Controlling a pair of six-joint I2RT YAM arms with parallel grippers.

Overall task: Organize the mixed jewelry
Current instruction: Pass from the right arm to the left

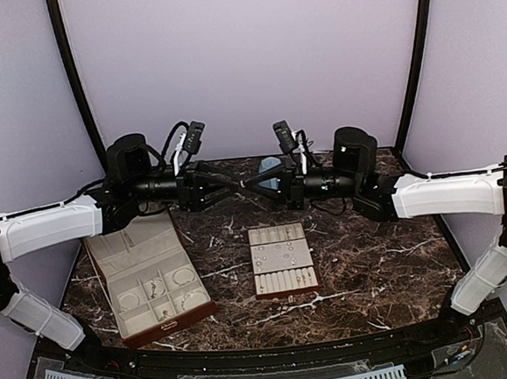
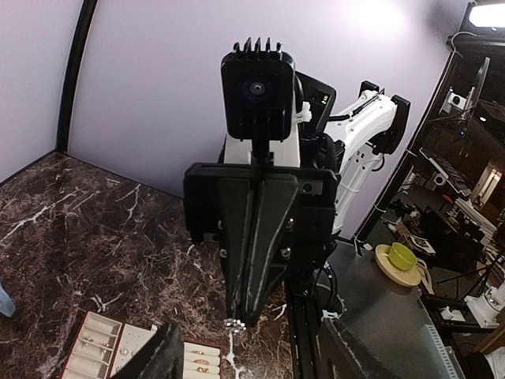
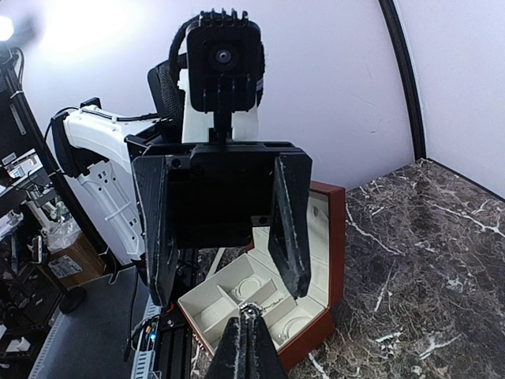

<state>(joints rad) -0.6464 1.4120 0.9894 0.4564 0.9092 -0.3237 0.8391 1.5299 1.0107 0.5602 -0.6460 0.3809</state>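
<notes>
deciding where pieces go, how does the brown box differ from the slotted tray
The brown box has a hinged lid lying open; the slotted tray is flat and lidless. The box has compartments of differing sizes; the tray has rows of narrow slots. The box lies left and skewed, the tray central and straighter. Both are cream inside and hold small silver pieces.

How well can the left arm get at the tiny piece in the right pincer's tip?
Probably yes: the left pincer faces it open, and nothing shows between it and the silver piece pinched at the tip of the shut right pincer.
</notes>
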